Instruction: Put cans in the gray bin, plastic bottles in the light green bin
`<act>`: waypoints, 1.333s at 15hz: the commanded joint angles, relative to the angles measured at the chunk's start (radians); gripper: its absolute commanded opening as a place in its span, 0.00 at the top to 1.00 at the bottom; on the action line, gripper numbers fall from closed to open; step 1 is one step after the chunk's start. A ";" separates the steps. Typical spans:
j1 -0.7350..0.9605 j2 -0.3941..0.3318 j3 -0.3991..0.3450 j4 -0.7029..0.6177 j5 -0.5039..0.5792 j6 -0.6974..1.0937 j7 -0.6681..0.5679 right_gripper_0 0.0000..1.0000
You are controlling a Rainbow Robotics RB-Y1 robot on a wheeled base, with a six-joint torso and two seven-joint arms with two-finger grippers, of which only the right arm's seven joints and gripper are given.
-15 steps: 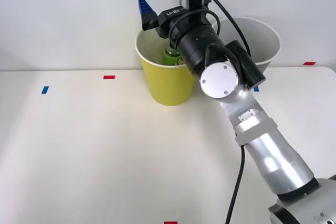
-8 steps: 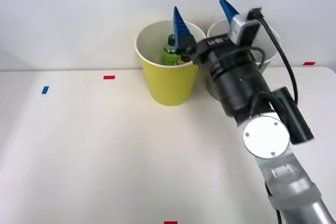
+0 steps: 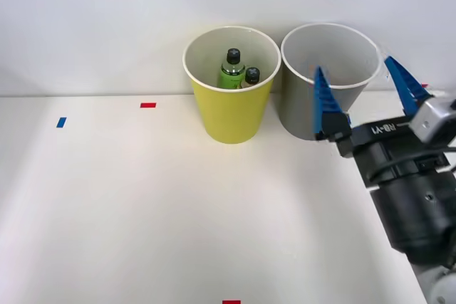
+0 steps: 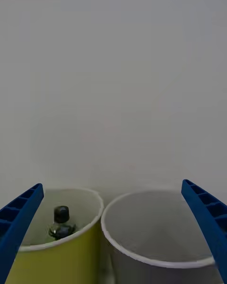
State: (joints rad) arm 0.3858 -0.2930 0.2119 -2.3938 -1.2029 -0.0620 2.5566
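The light green bin [image 3: 229, 115] stands at the back of the table, and two plastic bottles [image 3: 231, 70] with black caps stand upright inside it. Right beside it is the gray bin [image 3: 303, 108], its inside showing nothing. My right gripper [image 3: 362, 97] hovers in front of and to the right of the gray bin, open, with nothing between its blue fingers [image 3: 324, 101]. In the right wrist view both bins appear, the light green bin [image 4: 71, 255] holding a black-capped bottle [image 4: 60, 221] and the gray bin [image 4: 156, 246] next to it. No cans are in view.
The white table [image 3: 142, 204] stretches wide to the left and front, marked with small red tape [image 3: 147, 105] and blue tape [image 3: 61, 122]. A white wall rises just behind the bins.
My right gripper has pulled back from above the light green bin, swinging right and toward the front. The two bottles stay in the light green bin.
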 commanded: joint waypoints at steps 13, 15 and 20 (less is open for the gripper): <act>0.436 0.123 -0.108 -0.041 0.230 -0.122 -0.022 0.00; 0.436 0.130 -0.111 -0.004 0.238 -0.122 -0.019 0.00; 0.413 0.127 -0.166 0.074 0.298 -0.122 -0.024 0.00</act>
State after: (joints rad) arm 0.8037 -0.1647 0.0544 -2.3304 -0.9137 -0.1841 2.5329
